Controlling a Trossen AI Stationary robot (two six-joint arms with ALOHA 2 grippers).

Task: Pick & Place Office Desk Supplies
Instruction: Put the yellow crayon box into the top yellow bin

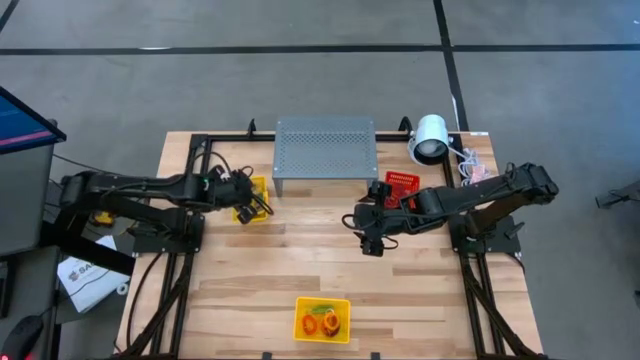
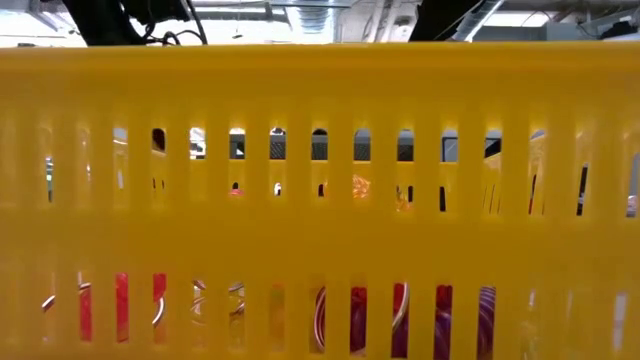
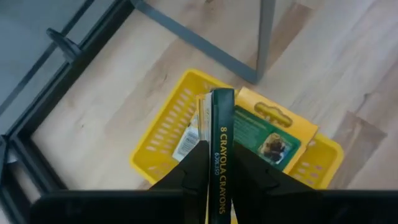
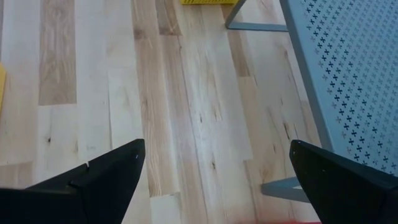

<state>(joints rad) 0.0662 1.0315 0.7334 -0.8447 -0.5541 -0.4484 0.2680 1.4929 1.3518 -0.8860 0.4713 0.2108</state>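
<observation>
A yellow-and-green crayon box (image 3: pixel 222 134) stands edge-on between the fingers of my left gripper (image 3: pixel 221 163), which is shut on it. The gripper hangs over a small yellow basket (image 3: pixel 163 127) at the table's left (image 1: pixel 250 196), beside the grey stand. A second crayon box (image 3: pixel 268 138) lies tilted in that basket. My right gripper (image 1: pixel 370 238) hovers open over bare wood right of centre (image 4: pixel 214 155), with nothing between its fingers. Another yellow basket (image 1: pixel 322 318) near the front edge holds coloured rubber bands (image 2: pixel 355 318). My left gripper pinches the crayon box by its two broad faces, one finger (image 3: pixel 198 163) on each side. The dark narrow side with the lettering (image 3: pixel 221 149) faces the camera. The fingers slant down from the table's left and lie along the box. The box's far end points into the basket; whether it touches, I cannot tell.
The grey perforated stand (image 1: pixel 325 148) stands at the back centre, and one leg (image 3: pixel 264 37) is close to the left basket. A red basket (image 1: pixel 400 183) and the white lamp (image 1: pixel 430 138) are at the back right. The near basket's wall (image 2: pixel 320 150) fills the low view.
</observation>
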